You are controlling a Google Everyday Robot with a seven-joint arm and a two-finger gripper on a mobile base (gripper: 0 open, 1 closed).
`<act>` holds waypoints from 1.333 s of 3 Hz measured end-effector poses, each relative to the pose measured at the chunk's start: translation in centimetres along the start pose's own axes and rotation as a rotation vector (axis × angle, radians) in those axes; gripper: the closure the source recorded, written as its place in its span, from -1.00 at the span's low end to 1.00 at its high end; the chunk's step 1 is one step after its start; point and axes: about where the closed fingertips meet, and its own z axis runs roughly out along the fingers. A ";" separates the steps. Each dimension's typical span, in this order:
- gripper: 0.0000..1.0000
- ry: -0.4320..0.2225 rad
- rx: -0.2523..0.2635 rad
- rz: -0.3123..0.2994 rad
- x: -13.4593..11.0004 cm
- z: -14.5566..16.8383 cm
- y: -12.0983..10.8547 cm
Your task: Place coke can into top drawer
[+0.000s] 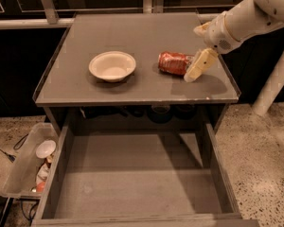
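Coke can [173, 63] lies on its side on the grey cabinet top [132, 32], right of the cream bowl [112, 66]. My gripper [195, 70] sits just beside its right end; open or closed, cannot tell. Top drawer [132, 188] stands pulled out below.

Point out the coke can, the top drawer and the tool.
coke can [173, 63]: camera view, its red side.
top drawer [132, 183]: camera view, its bare grey floor.
tool [192, 74]: camera view, its lower end, right of the can.
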 end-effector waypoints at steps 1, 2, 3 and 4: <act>-1.00 -0.030 -0.030 0.014 0.0 2.2 -1.0; -1.00 -0.052 -0.059 0.038 0.3 4.4 -1.9; -1.00 -0.078 -0.097 0.064 0.6 6.9 -2.5; -0.65 -0.080 -0.098 0.066 0.7 7.1 -2.6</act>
